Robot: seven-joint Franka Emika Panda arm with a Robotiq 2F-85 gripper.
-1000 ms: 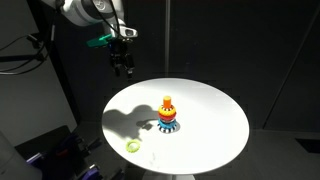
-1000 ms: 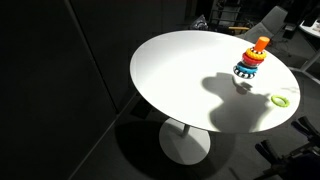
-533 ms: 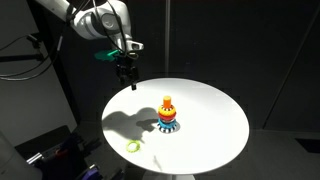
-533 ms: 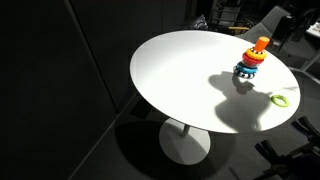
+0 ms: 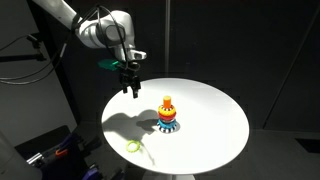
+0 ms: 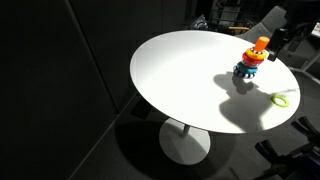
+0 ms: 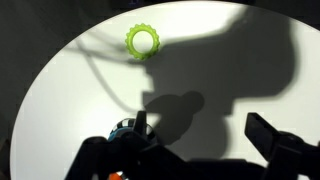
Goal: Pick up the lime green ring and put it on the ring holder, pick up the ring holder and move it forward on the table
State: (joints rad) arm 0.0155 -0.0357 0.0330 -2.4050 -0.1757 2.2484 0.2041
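Note:
The lime green ring (image 5: pixel 133 146) lies flat near the edge of the round white table (image 5: pixel 215 105); it also shows in an exterior view (image 6: pixel 280 99) and at the top of the wrist view (image 7: pixel 143 41). The ring holder (image 5: pixel 168 115), blue base with stacked orange, red and yellow rings, stands upright near the table's middle (image 6: pixel 250 61); its blue base peeks in at the bottom of the wrist view (image 7: pixel 124 129). My gripper (image 5: pixel 131 87) hangs open and empty well above the table, apart from both; its fingers (image 7: pixel 200 135) frame bare tabletop.
The surroundings are dark. The arm casts a large shadow (image 5: pixel 128 122) on the table between holder and ring. Chairs and clutter (image 6: pixel 225 15) stand beyond the table. A cable shadow (image 7: pixel 100 70) runs across the tabletop in the wrist view.
The gripper has moved down and toward the table over the past second, closer to the ring holder. Ring and holder have not moved.

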